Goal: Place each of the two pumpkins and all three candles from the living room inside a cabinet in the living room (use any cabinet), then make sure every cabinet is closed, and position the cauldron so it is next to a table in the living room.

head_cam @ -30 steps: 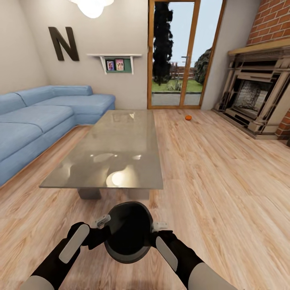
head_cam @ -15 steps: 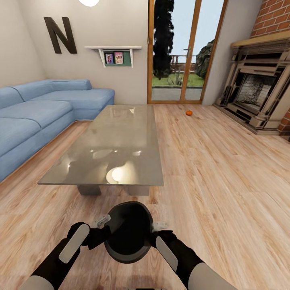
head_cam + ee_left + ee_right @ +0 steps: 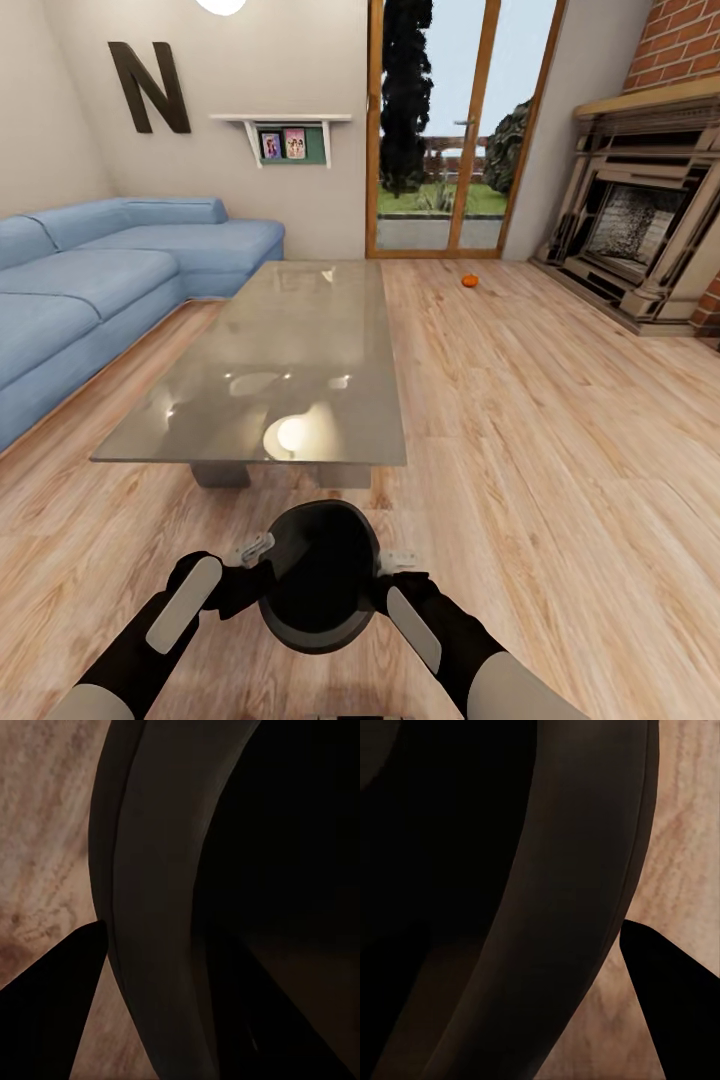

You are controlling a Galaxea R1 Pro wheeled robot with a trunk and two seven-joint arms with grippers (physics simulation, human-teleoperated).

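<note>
I hold the dark round cauldron (image 3: pixel 320 585) low over the wood floor, its black opening facing up. My left gripper (image 3: pixel 256 551) is shut on its left rim and my right gripper (image 3: pixel 394 561) is shut on its right rim. Both wrist views look close along the cauldron's curved wall (image 3: pixel 161 907) (image 3: pixel 574 907), with one dark finger (image 3: pixel 45 1020) (image 3: pixel 675 1012) outside it. The grey glossy coffee table (image 3: pixel 290 340) stands just beyond the cauldron, its near edge a short gap away. One small orange pumpkin (image 3: pixel 469 281) lies on the floor far ahead, near the glass door. Candles and cabinet are out of view.
A blue corner sofa (image 3: pixel 90 290) runs along the left of the table. A stone fireplace (image 3: pixel 630 230) with brick above fills the right wall. The glass door (image 3: pixel 450 130) is at the back. Open wood floor (image 3: pixel 560 450) lies right of the table.
The camera has shifted, and the table's near edge now sits a little closer. Both grippers hold the cauldron just as before.
</note>
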